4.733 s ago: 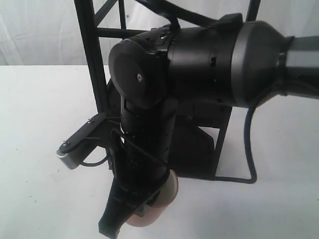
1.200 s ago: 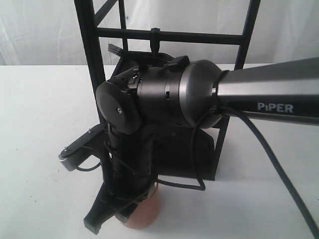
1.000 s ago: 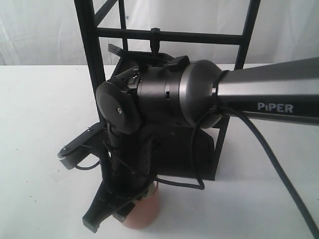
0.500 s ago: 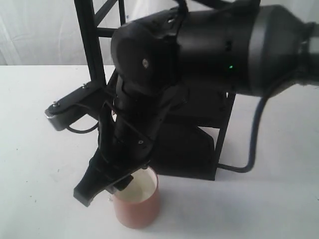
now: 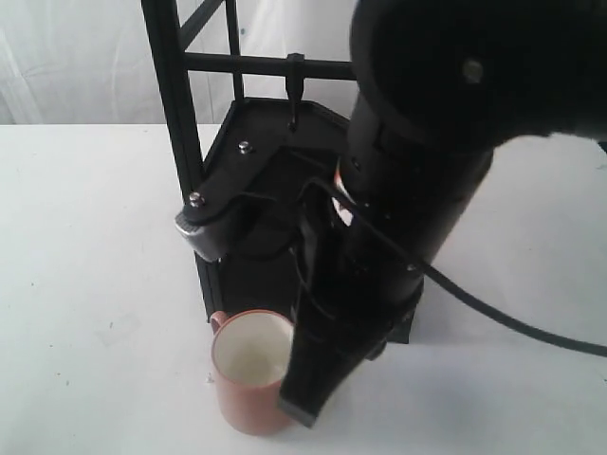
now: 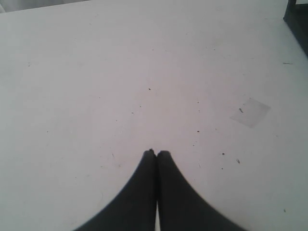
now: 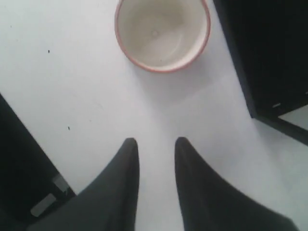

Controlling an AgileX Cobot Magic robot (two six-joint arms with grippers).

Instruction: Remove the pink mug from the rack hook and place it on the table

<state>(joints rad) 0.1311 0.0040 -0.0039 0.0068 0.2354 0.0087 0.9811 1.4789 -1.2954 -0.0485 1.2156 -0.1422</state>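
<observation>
The pink mug (image 5: 249, 372) stands upright on the white table (image 5: 85, 246) just in front of the black rack, its cream inside showing and its handle toward the rack. In the right wrist view the pink mug (image 7: 162, 32) lies apart from my right gripper (image 7: 154, 142), which is open with nothing between its fingers. In the exterior view the right gripper (image 5: 308, 403) hangs close beside the mug, on its right. The rack hook (image 5: 294, 102) points down from the crossbar, bare. My left gripper (image 6: 156, 154) is shut over bare table, holding nothing.
The tall black frame rack (image 5: 175, 142) stands behind the mug, its dark shelf corner (image 7: 269, 57) near the right gripper. The right arm's bulk (image 5: 455, 114) fills the upper right of the exterior view. A faint square patch (image 6: 250, 112) marks the table near the left gripper.
The right gripper set the mug down on the table, opened, let it go, then rose and shifted right. The mug now stands free.
</observation>
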